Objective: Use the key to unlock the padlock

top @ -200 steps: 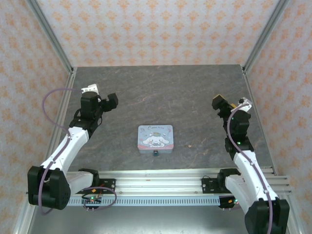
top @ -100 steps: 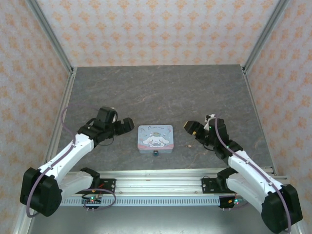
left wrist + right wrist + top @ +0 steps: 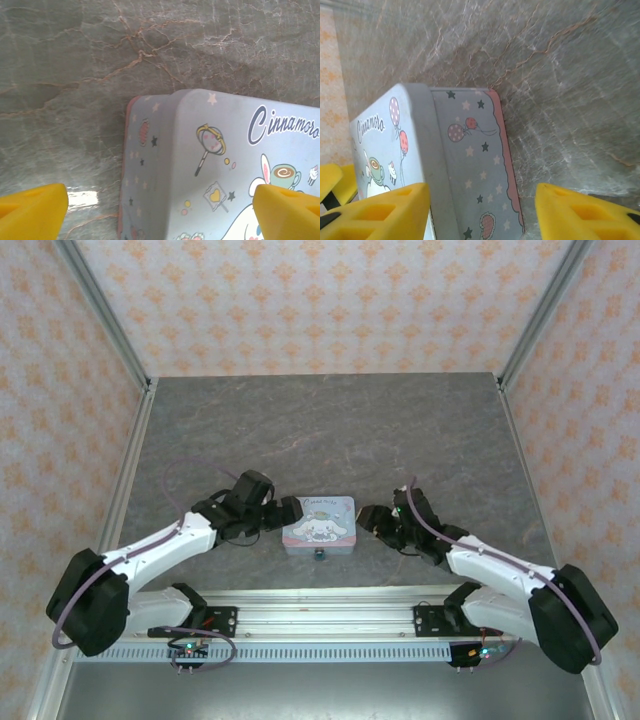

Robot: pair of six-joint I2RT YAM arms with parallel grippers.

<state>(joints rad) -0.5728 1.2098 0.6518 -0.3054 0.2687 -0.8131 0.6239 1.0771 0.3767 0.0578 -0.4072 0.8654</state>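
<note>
Both left fingers (image 3: 31, 207) and right fingers (image 3: 375, 210) gape wide beside the tin (image 3: 319, 520); I see the padlock (image 3: 320, 555) at its near edge.

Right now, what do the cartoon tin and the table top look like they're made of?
The tin looks like thin painted sheet metal, with rounded pressed corners; plastic can't be ruled out. The table top looks like veined stone or marble-print laminate, glossy enough to show glare.

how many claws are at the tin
2. The left claw is at the left end of the cartoon-printed tin, the right claw at its right end; both are open.
</note>
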